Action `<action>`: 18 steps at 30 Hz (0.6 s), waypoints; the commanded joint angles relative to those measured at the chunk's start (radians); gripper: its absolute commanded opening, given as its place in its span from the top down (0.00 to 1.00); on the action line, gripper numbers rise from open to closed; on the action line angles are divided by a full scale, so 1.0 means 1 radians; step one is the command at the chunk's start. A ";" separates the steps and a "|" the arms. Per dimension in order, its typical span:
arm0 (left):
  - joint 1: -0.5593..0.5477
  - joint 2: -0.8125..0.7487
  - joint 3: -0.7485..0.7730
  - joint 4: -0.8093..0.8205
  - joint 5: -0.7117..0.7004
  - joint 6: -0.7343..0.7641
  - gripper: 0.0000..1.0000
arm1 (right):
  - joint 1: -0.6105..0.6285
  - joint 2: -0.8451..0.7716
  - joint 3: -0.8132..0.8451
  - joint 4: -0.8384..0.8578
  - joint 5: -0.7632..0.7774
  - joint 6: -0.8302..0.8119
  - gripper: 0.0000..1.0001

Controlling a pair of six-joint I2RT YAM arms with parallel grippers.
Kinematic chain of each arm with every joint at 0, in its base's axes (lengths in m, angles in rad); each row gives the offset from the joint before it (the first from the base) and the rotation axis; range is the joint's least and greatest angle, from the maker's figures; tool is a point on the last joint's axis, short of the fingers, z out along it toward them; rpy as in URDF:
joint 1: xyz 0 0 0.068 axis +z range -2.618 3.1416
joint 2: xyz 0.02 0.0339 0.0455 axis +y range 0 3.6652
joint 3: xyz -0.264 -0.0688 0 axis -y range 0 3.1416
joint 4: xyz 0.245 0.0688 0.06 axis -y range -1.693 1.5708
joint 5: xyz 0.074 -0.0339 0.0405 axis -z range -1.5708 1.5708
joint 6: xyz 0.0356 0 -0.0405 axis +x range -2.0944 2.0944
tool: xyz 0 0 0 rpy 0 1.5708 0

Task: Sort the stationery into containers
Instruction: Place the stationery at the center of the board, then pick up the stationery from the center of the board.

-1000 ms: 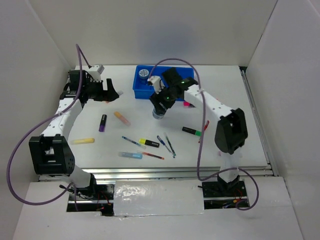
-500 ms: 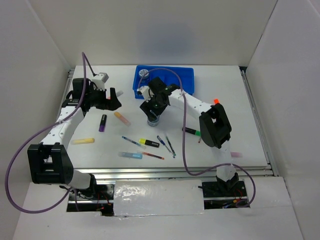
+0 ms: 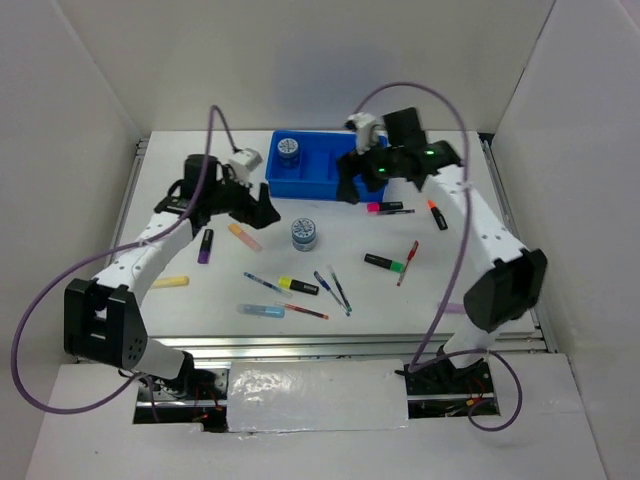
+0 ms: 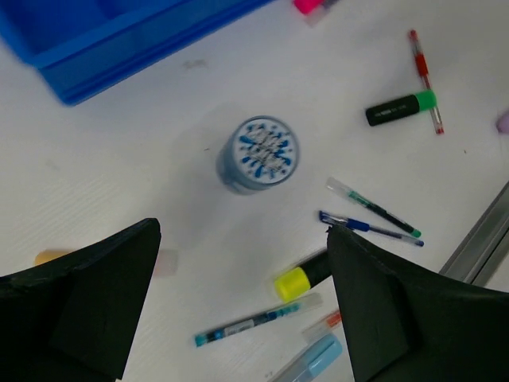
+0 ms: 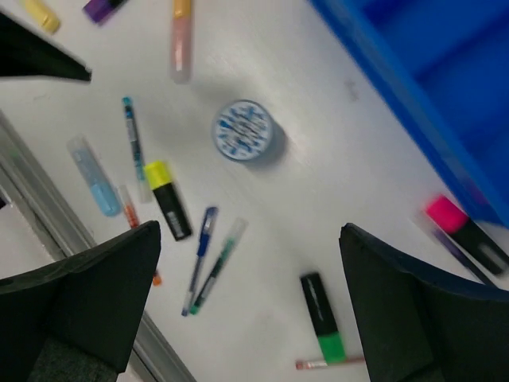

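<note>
Blue plastic tray [image 3: 300, 187] sits at the far side of the table [image 3: 200, 310], with 1 round jar standing in its left-end compartment. Your 2 grippers both gape wide and hold nothing, the left gripper [image 4: 242, 231] over the table short of the tray, the right gripper [image 5: 250, 235] by its front wall. A second, loose jar [image 4: 258, 153] stands upright just ahead of the left gripper, centred on its gap, so the left arm looks nearer; being round, it offers no long axis.
</note>
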 commanded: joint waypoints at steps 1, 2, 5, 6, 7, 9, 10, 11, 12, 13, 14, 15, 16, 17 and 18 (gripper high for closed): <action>-0.180 0.035 0.049 0.010 -0.130 0.122 0.02 | -0.176 -0.150 -0.101 -0.009 -0.071 0.025 0.00; -0.211 0.064 0.052 0.017 -0.172 0.131 0.03 | -0.249 -0.164 -0.115 -0.036 -0.070 0.016 0.00; -0.288 0.145 0.101 0.017 -0.258 0.156 0.03 | -0.351 -0.227 -0.216 -0.057 -0.084 -0.001 0.00; -0.300 0.168 0.116 0.013 -0.272 0.153 0.03 | -0.409 -0.271 -0.244 -0.054 -0.094 -0.009 0.00; -0.314 0.190 0.134 0.007 -0.275 0.150 0.03 | -0.432 -0.288 -0.296 -0.052 -0.093 -0.010 0.00; -0.329 0.260 0.191 -0.019 -0.282 0.144 0.03 | -0.492 -0.334 -0.354 -0.049 -0.099 -0.017 0.00; -0.331 0.289 0.216 -0.022 -0.282 0.145 0.03 | -0.506 -0.345 -0.368 -0.052 -0.107 -0.015 0.00; -0.334 0.302 0.225 -0.024 -0.284 0.145 0.02 | -0.518 -0.356 -0.383 -0.052 -0.114 -0.015 0.00; -0.348 0.316 0.233 -0.024 -0.290 0.150 0.02 | -0.543 -0.371 -0.409 -0.052 -0.128 -0.012 0.00; -0.356 0.337 0.249 -0.023 -0.311 0.154 0.02 | -0.555 -0.380 -0.422 -0.052 -0.136 -0.009 0.00; -0.362 0.346 0.254 -0.023 -0.324 0.157 0.02 | -0.567 -0.383 -0.431 -0.054 -0.146 -0.009 0.00; -0.377 0.355 0.259 -0.023 -0.336 0.162 0.02 | -0.583 -0.383 -0.442 -0.057 -0.162 -0.009 0.00; -0.386 0.366 0.262 -0.018 -0.370 0.167 0.01 | -0.587 -0.382 -0.443 -0.063 -0.166 -0.010 0.00; -0.395 0.374 0.263 -0.015 -0.388 0.174 0.01 | -0.592 -0.379 -0.445 -0.067 -0.171 -0.015 0.00; -0.406 0.380 0.267 -0.018 -0.402 0.174 0.01 | -0.600 -0.376 -0.443 -0.075 -0.177 -0.017 0.00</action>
